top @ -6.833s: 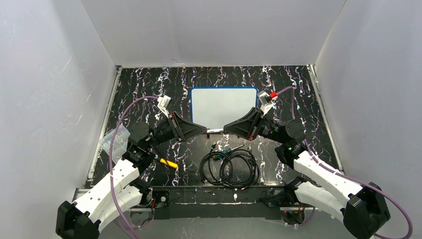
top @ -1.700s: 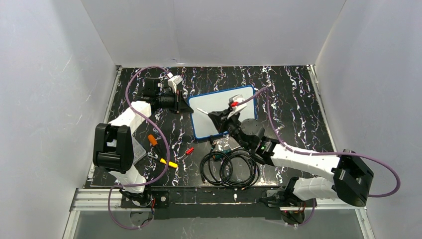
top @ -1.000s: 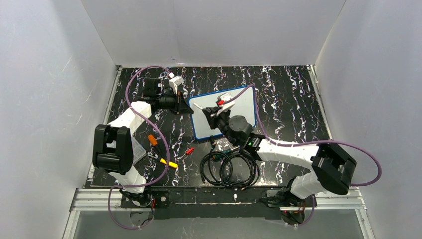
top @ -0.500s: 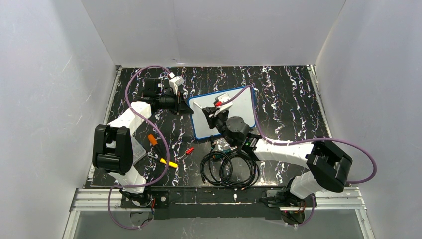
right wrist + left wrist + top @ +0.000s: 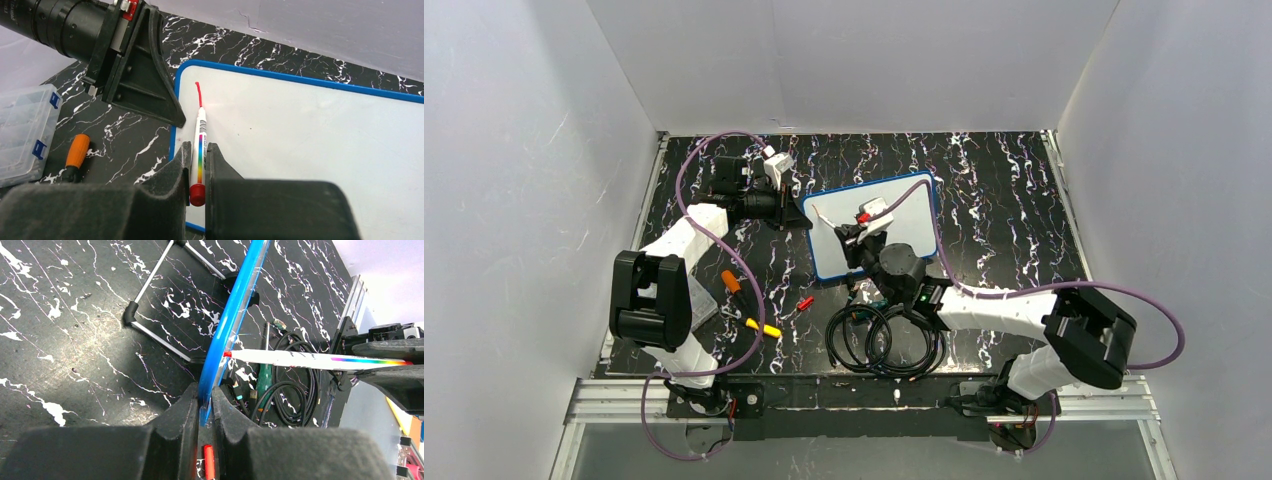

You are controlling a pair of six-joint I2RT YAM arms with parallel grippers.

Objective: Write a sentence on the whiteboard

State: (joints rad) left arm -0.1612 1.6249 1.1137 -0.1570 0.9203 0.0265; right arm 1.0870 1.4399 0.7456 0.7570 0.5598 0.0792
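The right gripper has its jaws closed on a white marker with a rainbow stripe, gripping it near its red back end. The marker's tip rests on the whiteboard, close to the board's upper left corner. One short red stroke runs up from the tip, and it is the only writing on the board.

The left gripper is pinched tight on the board's blue frame at the left edge. Its wrist camera shows the board edge-on, with the marker meeting the white face from the right and a thin wire stand on the table behind it.

From above, the board sits slightly askew in the middle of the black marbled table. A coil of black cables lies just nearer the arm bases. An orange-handled tool and a clear plastic box lie off to the left.
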